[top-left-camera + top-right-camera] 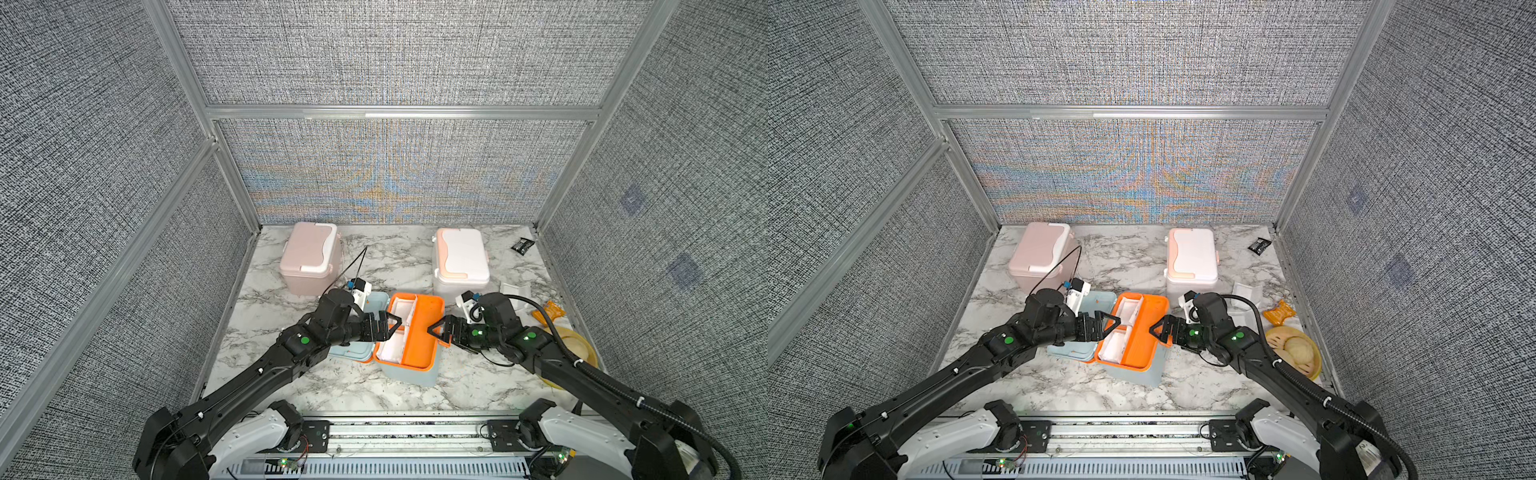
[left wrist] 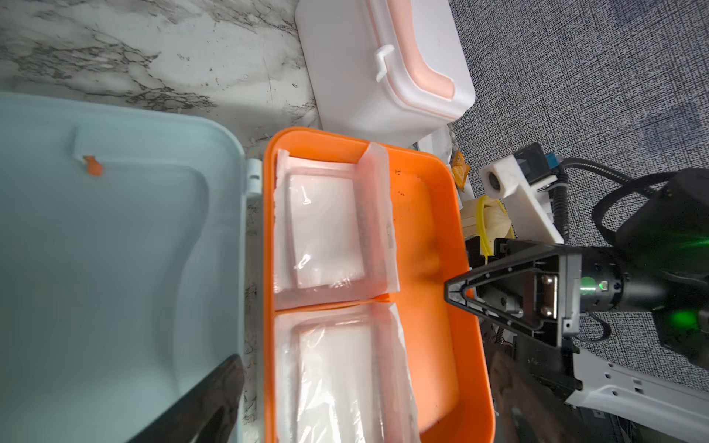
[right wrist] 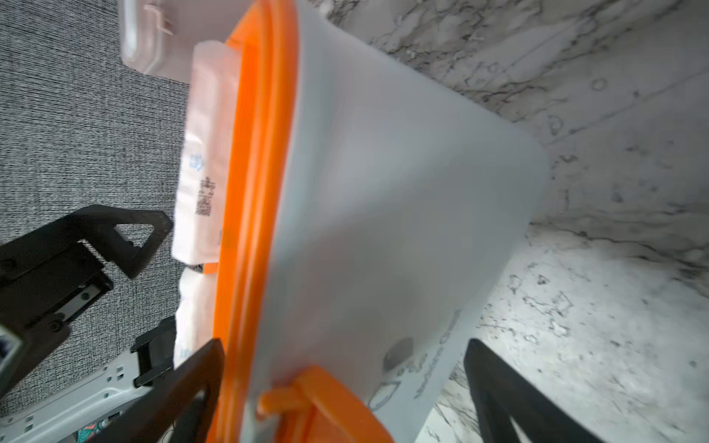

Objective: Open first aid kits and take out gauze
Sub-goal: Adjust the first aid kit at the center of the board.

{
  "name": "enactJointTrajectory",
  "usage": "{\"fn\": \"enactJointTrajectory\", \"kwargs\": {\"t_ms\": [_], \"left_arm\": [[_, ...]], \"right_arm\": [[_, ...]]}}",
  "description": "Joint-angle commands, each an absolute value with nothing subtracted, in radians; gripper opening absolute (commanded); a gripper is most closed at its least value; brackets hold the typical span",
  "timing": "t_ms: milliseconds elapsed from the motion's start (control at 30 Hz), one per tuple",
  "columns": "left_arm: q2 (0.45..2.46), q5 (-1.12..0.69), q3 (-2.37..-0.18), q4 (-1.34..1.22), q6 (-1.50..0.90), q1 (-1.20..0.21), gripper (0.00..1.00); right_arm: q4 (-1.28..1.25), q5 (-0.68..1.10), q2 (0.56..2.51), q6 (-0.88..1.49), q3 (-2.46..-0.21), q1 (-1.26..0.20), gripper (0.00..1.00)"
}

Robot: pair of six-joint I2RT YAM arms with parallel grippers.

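The light blue first aid kit (image 1: 409,374) stands open at the table's centre, its lid (image 1: 374,303) lying flat to its left. Its orange tray (image 1: 424,332) holds two wrapped gauze pads (image 2: 326,230) (image 2: 337,376) in the left compartments. My left gripper (image 1: 395,322) hovers open over the nearer gauze, its fingers (image 2: 215,399) spread wide and nothing between them. My right gripper (image 1: 434,328) is open at the kit's right side, straddling the wall (image 3: 403,211) near an orange latch (image 3: 326,402). The pink kit (image 1: 309,257) and the white and peach kit (image 1: 459,257) stand closed at the back.
A small black packet (image 1: 521,244) lies at the back right corner. Along the right edge sit a white piece (image 1: 513,289), an orange wrapper (image 1: 550,311) and a yellow plate (image 1: 579,353). Fabric walls enclose the marble table (image 1: 332,386) on three sides.
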State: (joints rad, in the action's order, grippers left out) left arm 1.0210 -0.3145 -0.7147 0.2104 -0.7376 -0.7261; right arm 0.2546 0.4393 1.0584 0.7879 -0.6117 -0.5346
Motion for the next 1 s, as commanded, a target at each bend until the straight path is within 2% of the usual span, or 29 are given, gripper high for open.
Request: {"fn": "enactJointTrajectory", "kwargs": {"t_ms": [0,167,267,433,667,800,967], "left_arm": [[1.019,-0.322,-0.717,0.166,-0.742,-0.727,0.99],[1.003,-0.322,-0.713,0.173,-0.742,-0.727,1.0],[0.998,-0.322,-0.709,0.175,-0.742,-0.727,0.99],[0.991,-0.316,-0.699,0.173,-0.742,-0.727,1.0],[0.958,-0.294,-0.687,0.19,-0.73,-0.727,1.0],[0.935,-0.279,-0.687,0.217,-0.72,-0.727,0.99],[0.912,-0.267,-0.694,0.247,-0.705,-0.727,1.0]], "right_arm": [[0.322,0.417,1.078,0.742,-0.622,-0.524,0.99],[0.401,0.339,1.061,0.685,-0.638,-0.476,0.99],[0.297,0.437,1.063,0.688,-0.619,-0.445,0.99],[0.14,0.627,1.187,0.72,-0.647,-0.45,0.99],[0.037,0.657,1.321,0.747,-0.686,-0.476,0.97],[0.162,0.57,1.283,0.708,-0.708,-0.469,0.98],[0.467,0.321,1.169,0.601,-0.811,-0.46,0.99]]}}
